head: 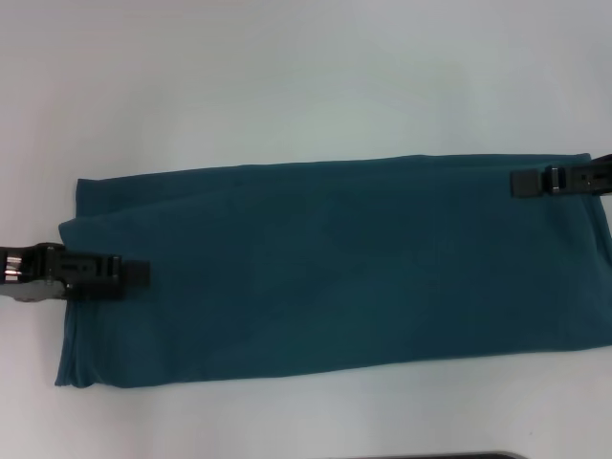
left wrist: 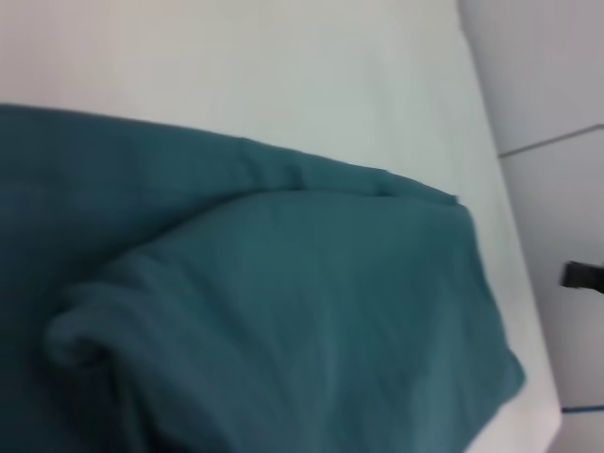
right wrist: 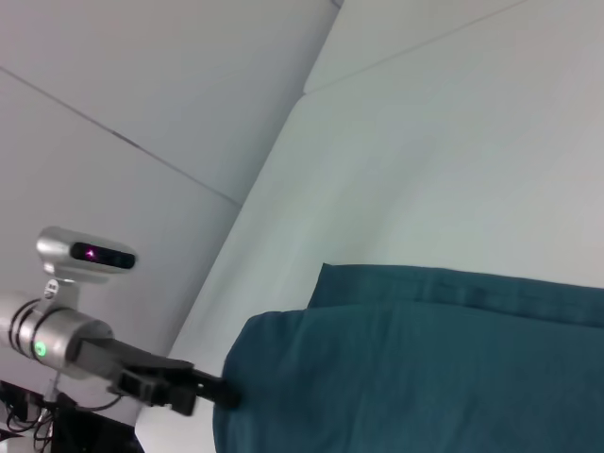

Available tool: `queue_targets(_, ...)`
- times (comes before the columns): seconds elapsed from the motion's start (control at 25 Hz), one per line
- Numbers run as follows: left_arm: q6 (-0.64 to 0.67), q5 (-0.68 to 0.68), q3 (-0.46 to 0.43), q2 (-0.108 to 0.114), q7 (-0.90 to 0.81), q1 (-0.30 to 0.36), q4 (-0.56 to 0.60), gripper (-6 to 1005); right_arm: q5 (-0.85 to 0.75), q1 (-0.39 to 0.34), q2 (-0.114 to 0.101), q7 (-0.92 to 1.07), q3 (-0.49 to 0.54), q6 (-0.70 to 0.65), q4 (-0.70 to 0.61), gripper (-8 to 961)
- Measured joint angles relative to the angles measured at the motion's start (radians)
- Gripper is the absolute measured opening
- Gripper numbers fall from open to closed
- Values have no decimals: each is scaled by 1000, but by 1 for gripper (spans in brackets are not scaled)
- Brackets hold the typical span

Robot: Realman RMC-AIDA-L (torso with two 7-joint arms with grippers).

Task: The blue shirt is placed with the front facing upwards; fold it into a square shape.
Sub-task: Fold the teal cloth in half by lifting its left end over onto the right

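No text, label, brand, number or sign could be read in any view. The shirt (head: 335, 273) lay folded into a long band with only plain teal cloth facing up (no chest lettering or neck label showed on it in the head view or either wrist view). The left gripper (head: 134, 273) and right gripper (head: 521, 182) were plain black with no legible marking. The table (head: 287, 86) was bare white, unmarked.
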Motion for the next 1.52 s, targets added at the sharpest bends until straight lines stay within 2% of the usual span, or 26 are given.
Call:
queue_targets(0.32, -97, 113, 6, -6, -37, -15, 17, 733, 0, -1, 0, 1, 0, 1, 0, 894)
queue_targets(0.52, -135, 168, 15, -18, -47, -31, 17, 732, 0, -4, 1, 2, 0, 2, 2, 894)
queue_targets(0.72, -154, 188, 28, -31, -48, -41, 17, 732, 0, -6, 2, 2, 0, 1, 2, 894)
queue_targets(1.0, -197, 189, 21, -33, -65, -43, 7, 731, 0, -6, 2, 2, 0, 1, 2, 894)
queue_targets(1.16, -138, 155, -5, -32, -66, -37, -54, 731, 0, -4, 2, 2, 0, 0, 2, 894)
queue_targets(1.32, -4, 79, -40, -35, -59, -19, -141, 731, 0, -4, 2, 3, 0, 0, 2, 894)
queue_targets(1.52, 13, 51, -14, -43, -55, -23, -112, 732, 0, -8, 2, 4, 2, 0, 1, 894)
